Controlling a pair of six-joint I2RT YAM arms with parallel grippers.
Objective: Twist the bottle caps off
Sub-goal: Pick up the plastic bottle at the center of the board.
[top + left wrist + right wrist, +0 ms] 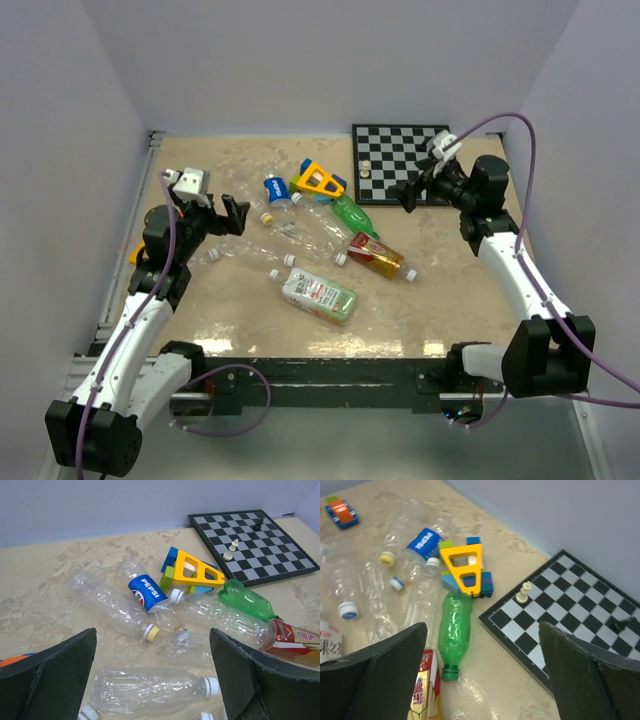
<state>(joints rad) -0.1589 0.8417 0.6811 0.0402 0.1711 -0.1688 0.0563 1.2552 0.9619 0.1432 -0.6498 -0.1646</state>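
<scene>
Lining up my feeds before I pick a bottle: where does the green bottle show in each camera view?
Top external: green bottle near centre, lower right of the yellow triangular toy, left of the chessboard.
Left wrist: green bottle right of centre, just right of the toy.
Right wrist: green bottle left of centre, directly below the toy.
Shared landmark: the yellow triangular toy beside the bottle's base.

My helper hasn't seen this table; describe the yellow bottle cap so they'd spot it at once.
Start at the chessboard in the far right corner, go left past the yellow toy to the Pepsi bottle. The yellow cap closes the clear bottle lying beside it; neighbouring caps are white.
</scene>
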